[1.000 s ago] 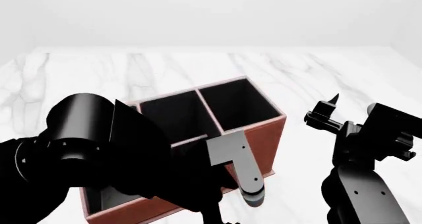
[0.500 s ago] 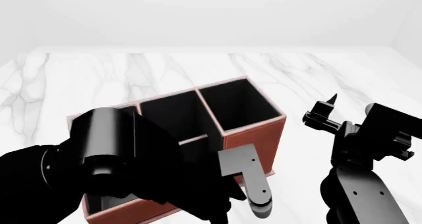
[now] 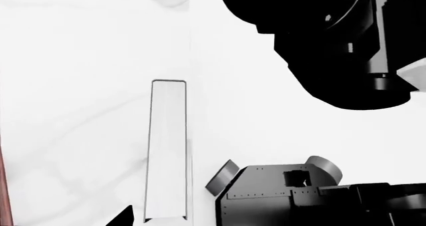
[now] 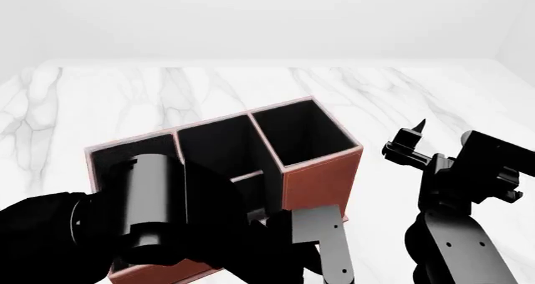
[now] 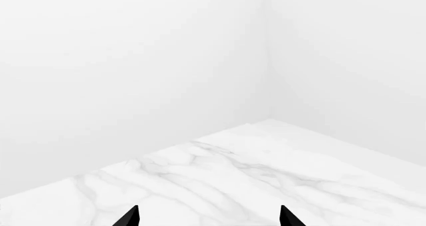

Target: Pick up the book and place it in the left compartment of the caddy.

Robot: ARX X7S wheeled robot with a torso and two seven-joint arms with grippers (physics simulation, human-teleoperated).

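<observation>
"Looking for the book: can you see it?"

"Yes. I can make out the book in my left wrist view. The caddy (image 4: pixel 314 184) stands on the marble table (image 4: pixel 209 89), its reddish wall facing me. My left arm (image 4: pixel 159 202) hangs low in front of it and covers most of the left compartment (image 4: pixel 109 158). What shows of that section is black lining."

"What about your left fingers?"

"From the head I see one grey finger of my left fingers (image 4: pixel 322 231), just in front of the caddy's near wall, toward its taller end. The wrist camera there looks down on white marble, the book and part of my own body. I cannot tell how far those fingers are spread, or whether they hold anything."

"And the right side?"

"My right fingers (image 5: pixel 133 217) are spread wide, the two dark tips well apart with bare table between them and nothing held. That arm is raised to the right of the caddy, apart from it, and its camera faces the far corner of the room."

"Anything in the other sections?"

"The tall section (image 4: pixel 301 130) looks black inside."
</observation>
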